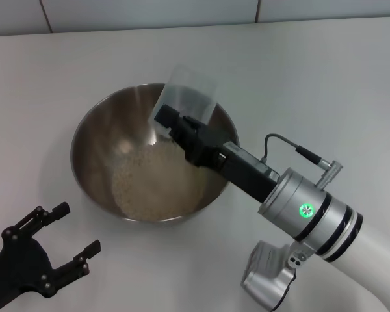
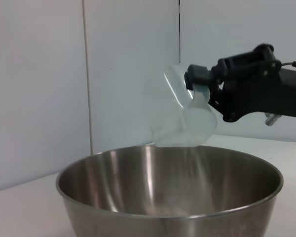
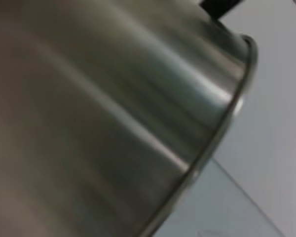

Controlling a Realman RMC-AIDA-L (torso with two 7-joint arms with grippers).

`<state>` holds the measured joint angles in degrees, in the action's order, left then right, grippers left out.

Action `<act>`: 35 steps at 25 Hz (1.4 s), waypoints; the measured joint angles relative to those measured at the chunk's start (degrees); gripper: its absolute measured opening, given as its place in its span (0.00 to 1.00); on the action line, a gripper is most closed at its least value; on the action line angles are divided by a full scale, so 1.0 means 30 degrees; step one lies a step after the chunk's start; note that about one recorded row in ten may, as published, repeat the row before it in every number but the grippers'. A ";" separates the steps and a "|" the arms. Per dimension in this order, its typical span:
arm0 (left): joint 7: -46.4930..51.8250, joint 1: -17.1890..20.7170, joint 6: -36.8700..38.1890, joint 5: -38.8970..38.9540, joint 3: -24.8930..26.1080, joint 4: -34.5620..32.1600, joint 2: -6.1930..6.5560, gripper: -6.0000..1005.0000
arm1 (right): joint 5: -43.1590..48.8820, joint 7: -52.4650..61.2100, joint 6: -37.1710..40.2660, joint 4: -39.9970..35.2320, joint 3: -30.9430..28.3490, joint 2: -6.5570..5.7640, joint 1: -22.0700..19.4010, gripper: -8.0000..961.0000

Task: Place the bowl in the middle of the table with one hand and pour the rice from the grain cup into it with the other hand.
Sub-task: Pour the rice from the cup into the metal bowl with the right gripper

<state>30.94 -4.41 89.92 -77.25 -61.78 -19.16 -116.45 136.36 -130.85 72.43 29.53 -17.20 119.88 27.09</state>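
Right gripper (image 1: 171, 123) closed on the grain cup (image 1: 190, 93), jaws pinching its clear wall, above the bowl interior toward 1 o'clock of the bowl. In the left wrist view, same gripper (image 2: 201, 88) clamped on the cup (image 2: 187, 116), cup tilted with the mouth turned down toward the bowl (image 2: 167, 197); thin pale stream of grains below the cup, faint against the steel. Rice (image 1: 157, 184) lying as a pale heap on the bowl bottom, more toward 6 o'clock of the bowl. Bowl (image 1: 91, 140) standing near the centre of the table (image 1: 325, 78), a little to 10 o'clock of the middle. Right arm reaching in from 4 o'clock, green light on its wrist ring. Left gripper (image 1: 75, 237) at 7 o'clock of the bowl, low over the table, jaws wide apart and holding nothing, apart from the bowl rim. In the right wrist view, only the bowl's shiny outer wall and rim (image 3: 222, 133), very close.
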 joint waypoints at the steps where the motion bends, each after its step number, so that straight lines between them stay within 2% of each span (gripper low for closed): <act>1: 0.0005 -0.0013 -0.0001 -0.0060 0.0000 0.0000 -0.0001 0.81 | 0.0001 -0.1032 -0.0144 0.0001 0.0131 0.0001 0.0048 0.02; 7: 0.0446 -0.0083 -0.0001 -0.0453 0.0013 -0.0174 -0.0001 0.81 | -0.0038 -0.1686 -0.0361 0.0101 0.0183 0.0000 0.0184 0.02; 10: 0.0439 -0.0084 -0.0001 -0.0459 0.0089 -0.0193 -0.0001 0.81 | -0.0194 0.0985 -0.0216 0.0862 -0.0016 0.0000 -0.0033 0.02; 15: 0.0374 -0.0082 -0.0001 -0.0471 0.0146 -0.0214 -0.0025 0.81 | -0.0855 1.0879 -0.0034 0.2962 -0.1255 -0.0001 -0.1126 0.02; 16: 0.0379 -0.0083 -0.0001 -0.0471 0.0154 -0.0220 -0.0025 0.81 | -0.2212 1.4711 0.0069 0.3822 -0.1317 0.0000 -0.1424 0.02; 18: 0.0403 -0.0096 -0.0001 -0.0472 0.0169 -0.0227 -0.0014 0.81 | -0.2838 1.6197 0.0112 0.4114 -0.1320 0.0000 -0.1504 0.02; 19: 0.0372 -0.0089 -0.0001 -0.0472 0.0177 -0.0233 -0.0013 0.81 | -0.4015 2.0867 0.0158 0.4393 -0.1470 -0.0036 -0.1564 0.02; 20: 0.0372 -0.0089 -0.0001 -0.0472 0.0177 -0.0233 -0.0013 0.81 | -0.4015 2.0867 0.0158 0.4393 -0.1470 -0.0036 -0.1564 0.02; 21: 0.0323 -0.0065 -0.0001 -0.0472 0.0177 -0.0235 -0.0026 0.81 | -0.4340 2.2842 0.0157 0.4363 -0.1636 -0.0071 -0.1574 0.02; 23: 0.0305 -0.0052 -0.0002 -0.0472 0.0177 -0.0236 -0.0030 0.81 | -0.4729 2.7213 0.0082 0.4028 -0.2240 -0.0139 -0.1621 0.02; 24: 0.0289 -0.0023 -0.0002 -0.0470 0.0177 -0.0236 -0.0032 0.81 | -0.4829 3.1361 0.0035 0.3271 -0.2995 -0.0163 -0.1674 0.02; 25: 0.0289 -0.0023 -0.0002 -0.0470 0.0177 -0.0236 -0.0032 0.81 | -0.4829 3.1361 0.0035 0.3271 -0.2995 -0.0163 -0.1674 0.02; 26: 0.0289 0.0006 -0.0003 -0.0468 0.0175 -0.0237 -0.0031 0.81 | -0.4850 3.4938 0.0040 0.2273 -0.3713 -0.0172 -0.1653 0.02; 27: 0.0289 0.0006 -0.0003 -0.0468 0.0175 -0.0237 -0.0031 0.81 | -0.4850 3.4938 0.0040 0.2273 -0.3713 -0.0172 -0.1653 0.02; 29: 0.0289 -0.0004 -0.0003 -0.0467 0.0175 -0.0236 -0.0033 0.81 | -0.4884 3.9002 -0.0063 0.0042 -0.4801 -0.0118 -0.1232 0.02; 30: 0.0289 -0.0004 -0.0003 -0.0467 0.0175 -0.0236 -0.0033 0.81 | -0.4884 3.9002 -0.0063 0.0042 -0.4801 -0.0118 -0.1232 0.02; 31: 0.0290 -0.0027 -0.0003 -0.0468 0.0175 -0.0236 -0.0044 0.81 | -0.5043 4.0818 -0.0215 -0.1637 -0.5204 -0.0035 -0.0794 0.02; 32: 0.0290 -0.0049 -0.0001 -0.0468 0.0174 -0.0236 -0.0050 0.81 | -0.5185 4.1276 -0.0403 -0.2251 -0.5265 -0.0023 -0.0632 0.02; 35: 0.0290 -0.0078 0.0001 -0.0467 0.0174 -0.0235 -0.0055 0.81 | -0.5391 4.1620 -0.0888 -0.3023 -0.5284 -0.0010 -0.0413 0.02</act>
<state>31.81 -4.64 89.92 -78.66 -61.26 -19.86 -116.61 120.18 -5.99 69.77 20.47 -33.05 119.85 25.85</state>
